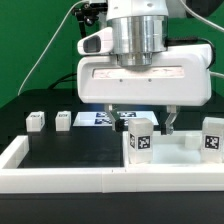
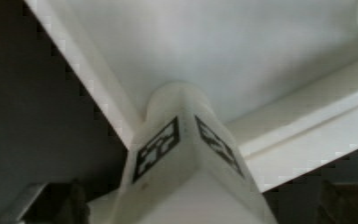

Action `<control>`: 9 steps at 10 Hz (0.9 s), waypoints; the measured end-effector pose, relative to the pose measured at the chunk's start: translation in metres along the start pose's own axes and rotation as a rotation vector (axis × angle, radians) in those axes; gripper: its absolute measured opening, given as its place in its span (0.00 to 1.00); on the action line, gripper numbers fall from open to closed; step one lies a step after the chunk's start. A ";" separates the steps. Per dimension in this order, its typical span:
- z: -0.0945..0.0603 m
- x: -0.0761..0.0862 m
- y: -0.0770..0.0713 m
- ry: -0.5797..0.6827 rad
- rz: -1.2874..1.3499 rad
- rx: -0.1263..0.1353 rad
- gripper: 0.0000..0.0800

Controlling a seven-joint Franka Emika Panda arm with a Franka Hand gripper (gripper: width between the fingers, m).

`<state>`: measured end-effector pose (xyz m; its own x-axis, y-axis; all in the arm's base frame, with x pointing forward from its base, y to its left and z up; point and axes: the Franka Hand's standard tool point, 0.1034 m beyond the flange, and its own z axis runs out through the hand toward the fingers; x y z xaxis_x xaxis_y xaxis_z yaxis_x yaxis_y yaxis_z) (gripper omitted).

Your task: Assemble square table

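Two legs are standing upright on the slab at the exterior view's right, seemingly fitted. Two loose legs are lying on the bench, awaiting fitting. The gripper is hanging spread over one standing leg, pinching nothing.

White parts on a black bench, with black-and-white tags.
The slab is plain white. The nearer upright leg and the farther upright leg are white, and each carries a black-and-white blocky tag. In the wrist view the nearer upright leg shows such tags on two faces. The first small leg and the second small leg are white with dark marks. The marker board is white with black markers, the border wall white, the bench black, the backdrop green. The arm is white with a silver-grey wrist.
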<state>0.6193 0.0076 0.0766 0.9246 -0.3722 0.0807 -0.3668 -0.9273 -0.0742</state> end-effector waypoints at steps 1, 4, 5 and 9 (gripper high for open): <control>-0.001 0.000 0.000 0.001 -0.093 0.001 0.81; -0.001 0.001 0.002 0.001 -0.328 -0.006 0.81; -0.001 0.002 0.003 0.001 -0.421 -0.008 0.81; -0.001 0.002 0.005 0.001 -0.473 -0.016 0.48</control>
<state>0.6193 0.0021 0.0771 0.9905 0.0916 0.1028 0.0935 -0.9955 -0.0142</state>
